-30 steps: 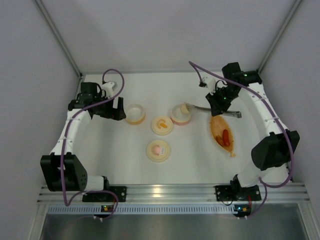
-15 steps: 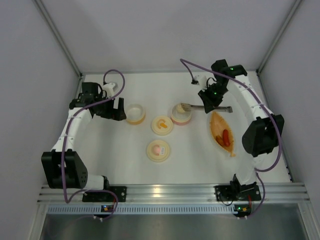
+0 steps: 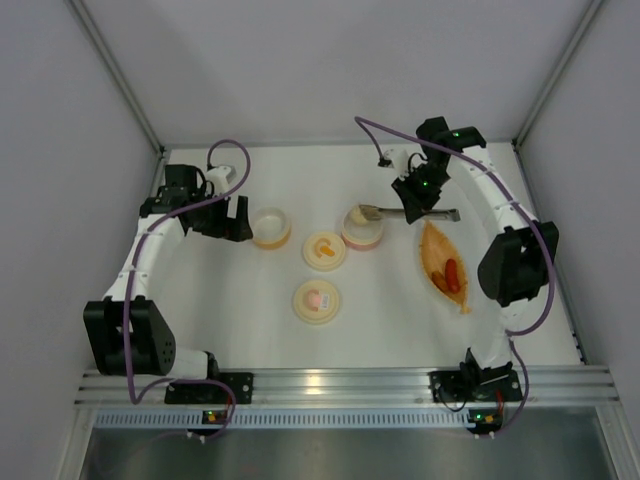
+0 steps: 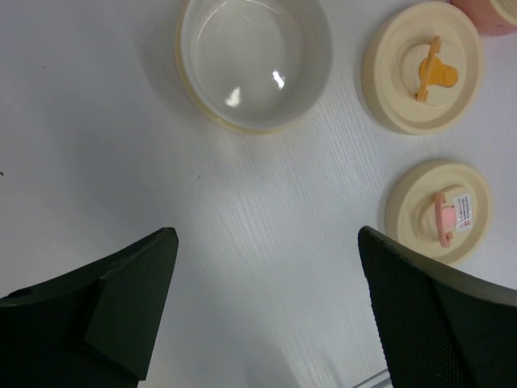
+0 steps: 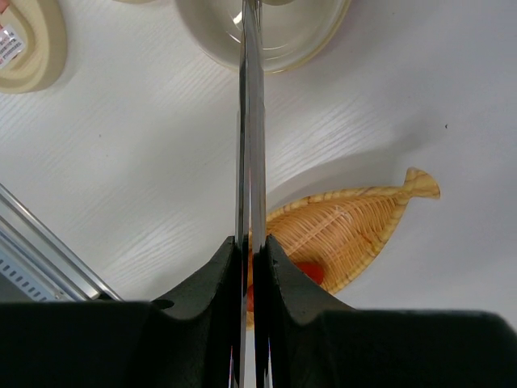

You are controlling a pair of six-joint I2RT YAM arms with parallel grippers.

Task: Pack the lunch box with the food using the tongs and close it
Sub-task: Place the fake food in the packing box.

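Grey metal tongs (image 3: 410, 213) are clamped in the right hand (image 3: 418, 196). Its fingers are closed narrowly on the two arms, which are seen pressed together in the right wrist view. What looks like the cream-white ball (image 3: 357, 214) is pinched at the tong tips, directly above the pink-rimmed container (image 3: 362, 238); whether it is touching the inside cannot be told. The red-orange sausage (image 3: 452, 275) is lying in the orange boat-shaped tray (image 3: 433, 250) just beside, not yet packed. The left hand (image 3: 230, 220) is held wide open and empty near the yellow-rimmed container (image 3: 270, 240), above the white counter (image 3: 380, 320). The lid with the orange knob (image 3: 325, 251) and the lid with the pink knob (image 3: 317, 300) are set on the counter, apart from both containers. The step in hand is judged to be the placing of the ball into the pink-rimmed container. Next, the squeeze would need to be eased so that the ball is dropped inside, after which the sausage must be fetched and the lids fitted.
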